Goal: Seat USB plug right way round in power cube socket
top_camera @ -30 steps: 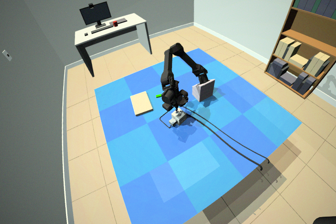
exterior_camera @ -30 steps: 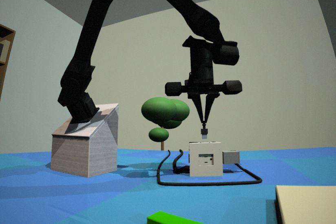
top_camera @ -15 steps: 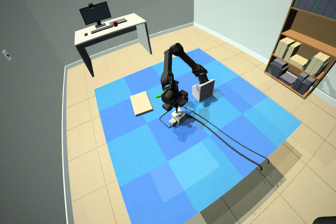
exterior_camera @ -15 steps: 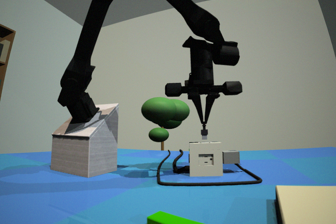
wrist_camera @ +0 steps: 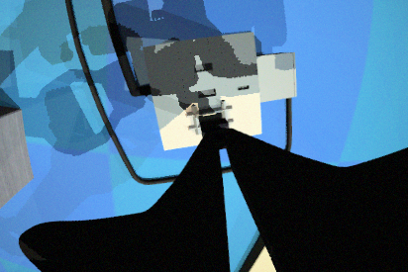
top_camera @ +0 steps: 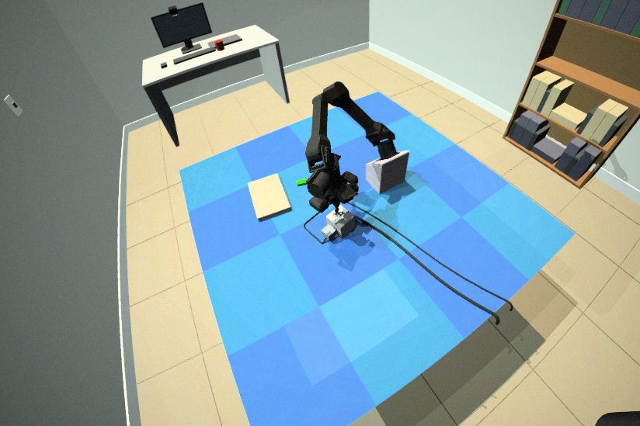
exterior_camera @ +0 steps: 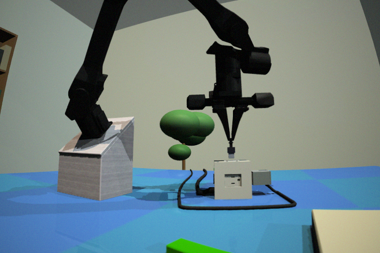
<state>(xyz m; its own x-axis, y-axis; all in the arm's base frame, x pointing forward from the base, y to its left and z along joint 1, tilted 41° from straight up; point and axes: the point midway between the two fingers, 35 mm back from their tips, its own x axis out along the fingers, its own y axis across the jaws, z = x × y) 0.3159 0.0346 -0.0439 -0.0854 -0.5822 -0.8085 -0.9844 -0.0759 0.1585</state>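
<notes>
The white power cube (top_camera: 346, 228) (exterior_camera: 220, 192) (wrist_camera: 245, 119) stands upright on the blue mat. My gripper (exterior_camera: 230, 140) (wrist_camera: 219, 138) points straight down above it and is shut on the USB plug (exterior_camera: 231, 150) (wrist_camera: 213, 121). The plug hangs upright, its dark body up and its pale metal end down. In the exterior view a narrow gap shows between the metal end and the cube's top. In the wrist view the plug covers part of the cube's top towards the fingers, and dark slots show beyond it. The socket under the plug is hidden, and which way round the plug faces I cannot tell.
A grey block (exterior_camera: 261, 177) (wrist_camera: 276, 76) sits on the cube's side, with a black cable (exterior_camera: 237, 208) (wrist_camera: 289, 124) looping round the cube. A black plug (exterior_camera: 206, 191) is at the opposite side. A cream board (top_camera: 269, 196) (exterior_camera: 345, 229) and green block (top_camera: 302, 182) (exterior_camera: 190, 246) lie nearby.
</notes>
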